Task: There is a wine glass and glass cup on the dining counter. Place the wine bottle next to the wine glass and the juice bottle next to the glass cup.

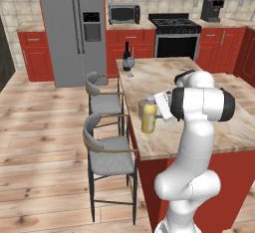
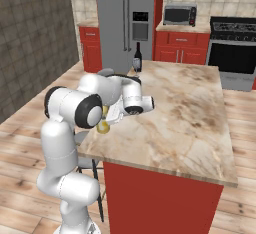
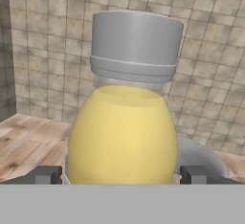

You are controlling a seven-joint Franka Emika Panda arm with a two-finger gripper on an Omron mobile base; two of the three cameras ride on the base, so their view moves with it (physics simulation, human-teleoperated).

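The big table (image 1: 209, 127) with the beige-brown marbled top and red base is the landmark here. Two grey chairs (image 1: 107, 152) with thin dark legs stand just beside its left long side.

On the table, close to that left edge and near the front end, stands the round yellow plastic juice bottle (image 1: 149, 114) with its pale cap. It stands upright, so its long axis points straight up. The pincer (image 3: 122, 174) is right at the bottle, reaching in from the middle of the table toward the left edge. In the hand view the yellow body sits between the two dark finger tips (image 3: 44, 175), one on each side. The pincer looks set just wide enough for the bottle, but I cannot tell if the tips press on it yet.

Far along the same left edge, at the back corner of the table, the dark wine bottle (image 1: 127, 57) with a slim neck stands upright. The small clear stemmed wine glass (image 1: 131, 66) is just beside it. That part of the job looks done.

The glass cup must be found before the juice bottle can be set down. The white arm (image 1: 199, 107) hides some of the table near the bottle. The chairs are near, so a swing off the left edge could hit them.
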